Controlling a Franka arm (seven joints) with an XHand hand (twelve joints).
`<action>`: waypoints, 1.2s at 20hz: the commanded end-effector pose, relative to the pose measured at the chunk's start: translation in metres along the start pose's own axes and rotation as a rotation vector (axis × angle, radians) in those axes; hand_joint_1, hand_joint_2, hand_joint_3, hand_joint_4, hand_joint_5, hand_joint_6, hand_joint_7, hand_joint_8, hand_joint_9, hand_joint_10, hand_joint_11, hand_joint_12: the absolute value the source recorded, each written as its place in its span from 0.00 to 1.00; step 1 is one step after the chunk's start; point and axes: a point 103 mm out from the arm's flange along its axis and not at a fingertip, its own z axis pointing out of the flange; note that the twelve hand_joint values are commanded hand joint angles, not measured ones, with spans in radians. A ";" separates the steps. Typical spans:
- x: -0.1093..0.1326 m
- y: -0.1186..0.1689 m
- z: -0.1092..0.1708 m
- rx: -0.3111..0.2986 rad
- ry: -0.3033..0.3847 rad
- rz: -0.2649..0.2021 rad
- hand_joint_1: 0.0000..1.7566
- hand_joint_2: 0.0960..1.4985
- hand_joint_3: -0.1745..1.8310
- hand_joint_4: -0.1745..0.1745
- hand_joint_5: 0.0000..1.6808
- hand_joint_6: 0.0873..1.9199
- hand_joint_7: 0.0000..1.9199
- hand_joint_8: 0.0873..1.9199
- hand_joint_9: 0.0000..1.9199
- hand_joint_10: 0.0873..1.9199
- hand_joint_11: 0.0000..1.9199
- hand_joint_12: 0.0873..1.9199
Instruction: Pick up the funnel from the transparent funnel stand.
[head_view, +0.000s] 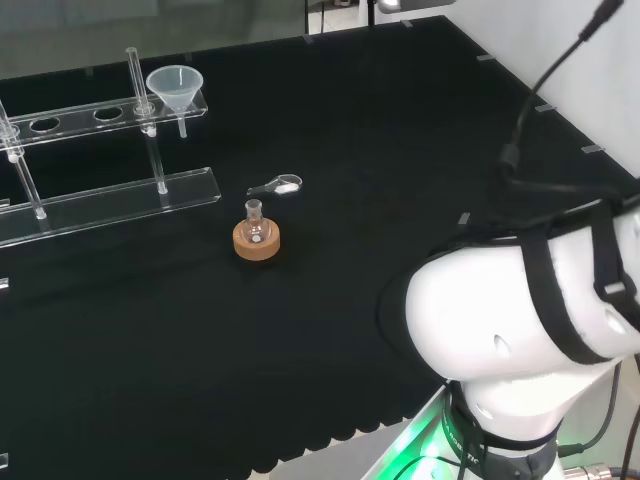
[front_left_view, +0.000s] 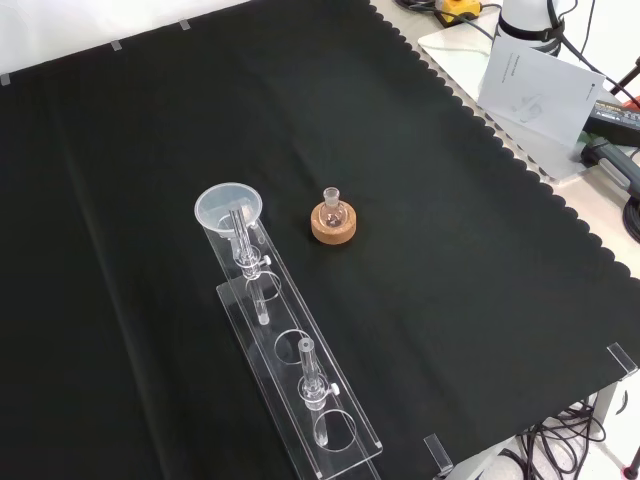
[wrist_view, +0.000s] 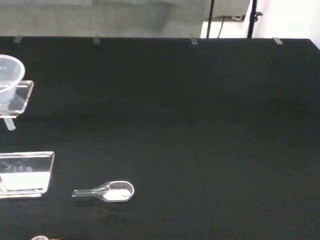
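The funnel (head_view: 174, 84) sits in the end hole of the transparent funnel stand (head_view: 110, 195) near the counter's far left corner in the head view, untouched. I cannot tell how the fingers are set. The approach should come from above the rim, lifting straight up so the stem clears the hole (the small flask on its cork ring (head_view: 256, 240) stands near).

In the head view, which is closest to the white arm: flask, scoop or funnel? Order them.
1. flask on its cork ring, mid-cloth, and scoop just behind: too close to call.
2. funnel, in the stand, far left.
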 end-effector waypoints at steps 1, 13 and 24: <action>0.017 0.054 0.017 0.030 -0.045 0.016 0.00 0.77 0.28 0.52 0.10 0.00 0.01 0.10 0.05 0.30 0.00 0.71; 0.077 0.130 0.054 0.099 -0.066 -0.180 0.10 0.76 0.22 0.43 0.18 0.00 0.03 0.26 0.11 0.34 0.04 0.72; 0.113 0.146 0.077 0.186 0.032 -0.244 0.20 0.66 0.20 0.42 0.19 0.00 0.04 0.28 0.17 0.34 0.10 0.72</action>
